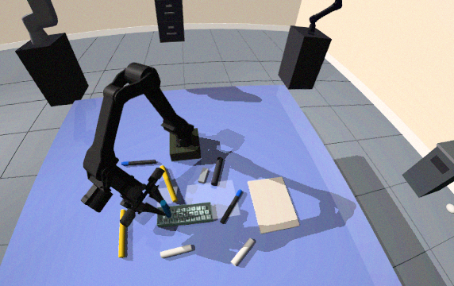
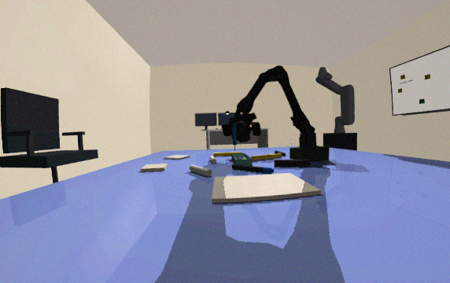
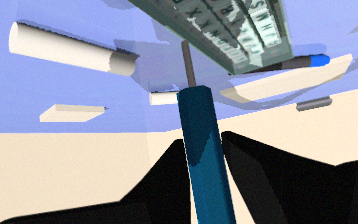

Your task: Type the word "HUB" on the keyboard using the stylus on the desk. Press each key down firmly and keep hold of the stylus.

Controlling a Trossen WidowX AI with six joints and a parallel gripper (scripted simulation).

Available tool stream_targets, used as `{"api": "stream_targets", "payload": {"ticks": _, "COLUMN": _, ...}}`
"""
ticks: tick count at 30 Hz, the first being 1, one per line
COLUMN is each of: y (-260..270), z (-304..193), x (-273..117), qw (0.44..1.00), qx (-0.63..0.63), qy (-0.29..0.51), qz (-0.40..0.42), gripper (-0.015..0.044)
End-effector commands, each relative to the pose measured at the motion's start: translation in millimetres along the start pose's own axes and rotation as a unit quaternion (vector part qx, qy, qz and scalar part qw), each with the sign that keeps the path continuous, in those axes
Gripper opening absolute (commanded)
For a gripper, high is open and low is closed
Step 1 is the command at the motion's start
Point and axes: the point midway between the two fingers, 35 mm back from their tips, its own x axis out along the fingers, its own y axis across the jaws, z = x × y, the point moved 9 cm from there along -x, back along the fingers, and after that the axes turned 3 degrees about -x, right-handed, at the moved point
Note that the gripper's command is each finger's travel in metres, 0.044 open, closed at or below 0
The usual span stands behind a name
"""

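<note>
The blue stylus (image 3: pixel 203 150) is clamped in the gripper (image 3: pixel 202 165), tip pointing up-frame, just off the edge of the keyboard (image 3: pixel 230 30) at the wrist view's top. The step is judged a between-keys repositioning. A shift over the target key, then firm pressing, is required.

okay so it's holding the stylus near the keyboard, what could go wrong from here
The stylus tip sits off the keyboard at its left end, so a press now might hit desk, not a key. Keys are small and crowded; a neighbour could get pressed. A yellow marker lies close beside the gripper and might get knocked.
</note>
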Motion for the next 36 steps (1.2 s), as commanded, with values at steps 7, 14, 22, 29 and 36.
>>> {"api": "stream_targets", "payload": {"ticks": 7, "y": -1, "z": 9, "x": 6, "qw": 1.000, "qx": 0.006, "qy": 0.002, "qz": -0.002, "gripper": 0.0053}}
{"api": "stream_targets", "payload": {"ticks": 14, "y": -1, "z": 11, "x": 6, "qw": 1.000, "qx": 0.006, "qy": 0.002, "qz": -0.002, "gripper": 0.0081}}
{"api": "stream_targets", "payload": {"ticks": 22, "y": -1, "z": 15, "x": 9, "qw": 1.000, "qx": 0.006, "qy": 0.002, "qz": -0.002, "gripper": 0.0081}}
{"api": "stream_targets", "payload": {"ticks": 29, "y": -2, "z": 19, "x": 11, "qw": 1.000, "qx": 0.006, "qy": 0.002, "qz": -0.002, "gripper": 0.0081}}
{"api": "stream_targets", "payload": {"ticks": 36, "y": -2, "z": 21, "x": 12, "qw": 1.000, "qx": 0.006, "qy": 0.002, "qz": -0.002, "gripper": 0.0081}}
